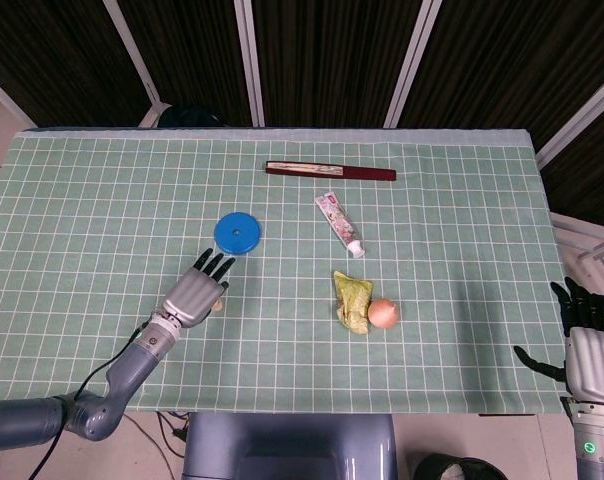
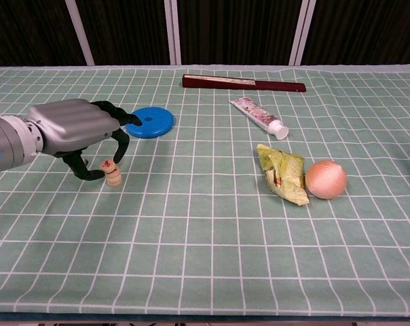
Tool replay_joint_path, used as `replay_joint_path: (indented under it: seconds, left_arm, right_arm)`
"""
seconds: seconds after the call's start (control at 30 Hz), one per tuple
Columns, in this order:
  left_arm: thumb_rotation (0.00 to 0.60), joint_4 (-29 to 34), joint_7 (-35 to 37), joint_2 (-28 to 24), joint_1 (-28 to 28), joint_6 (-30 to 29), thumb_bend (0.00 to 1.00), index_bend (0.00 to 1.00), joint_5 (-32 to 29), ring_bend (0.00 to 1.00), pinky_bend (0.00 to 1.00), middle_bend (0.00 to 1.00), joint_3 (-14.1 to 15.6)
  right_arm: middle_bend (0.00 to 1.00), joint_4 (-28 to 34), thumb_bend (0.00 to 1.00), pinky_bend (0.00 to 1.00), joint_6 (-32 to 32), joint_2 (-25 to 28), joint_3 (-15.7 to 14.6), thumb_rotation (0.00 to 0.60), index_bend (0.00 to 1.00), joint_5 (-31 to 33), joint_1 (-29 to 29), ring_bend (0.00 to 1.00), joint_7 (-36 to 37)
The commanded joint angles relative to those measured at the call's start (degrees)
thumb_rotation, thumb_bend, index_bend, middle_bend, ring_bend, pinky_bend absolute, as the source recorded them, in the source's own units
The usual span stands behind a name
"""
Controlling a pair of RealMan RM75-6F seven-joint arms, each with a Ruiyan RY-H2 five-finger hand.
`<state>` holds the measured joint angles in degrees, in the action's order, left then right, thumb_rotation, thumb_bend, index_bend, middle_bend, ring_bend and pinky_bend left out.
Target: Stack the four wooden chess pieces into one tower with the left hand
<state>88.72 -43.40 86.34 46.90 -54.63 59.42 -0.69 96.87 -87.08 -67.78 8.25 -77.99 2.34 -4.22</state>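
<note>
Now your left hand [image 2: 76, 129] pinches the top chess piece [image 2: 108, 164] onto the small stack [image 2: 112, 178] just near the blue disc [image 2: 150, 122]; your right hand [image 1: 590, 350] hangs off-table, fingers apart.

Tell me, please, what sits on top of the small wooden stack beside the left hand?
A wooden chess piece with a red mark tops the stack, at the left hand's fingertips. Whether it is pinched is hidden.

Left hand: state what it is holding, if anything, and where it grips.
The left hand pinches the top chess piece by its sides, on the small stack. Whether it has let go cannot be told.
</note>
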Motion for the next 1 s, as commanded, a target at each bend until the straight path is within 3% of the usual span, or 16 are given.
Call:
replay_joint_path:
  seconds: [0.03,0.7,1.0]
  left_arm:
    - [0.600,-0.1,-0.1,0.1,0.1,0.1,0.32,0.47,-0.1,0.00,0.00,0.04,0.0]
    - [0.600,0.6,-1.6,0.4,0.4,-0.2,0.32,0.43,-0.9,0.00,0.00,0.04,0.2]
    - [0.600,2.4,-0.9,-1.9,-0.6,-2.9,0.31,0.38,-0.2,0.00,0.00,0.03,-0.3]
  right_arm:
    - [0.01,0.1,0.23,0.00,0.1,0.0,0.0,0.600,0.08,0.2,0.0,0.00,0.2]
    - [0.01,0.0,0.23,0.00,0.0,0.0,0.0,0.600,0.08,-0.1,0.0,0.00,0.3]
    - [0.01,0.0,0.23,0.00,-0.1,0.0,0.0,0.600,0.08,-0.2,0.0,0.00,0.3]
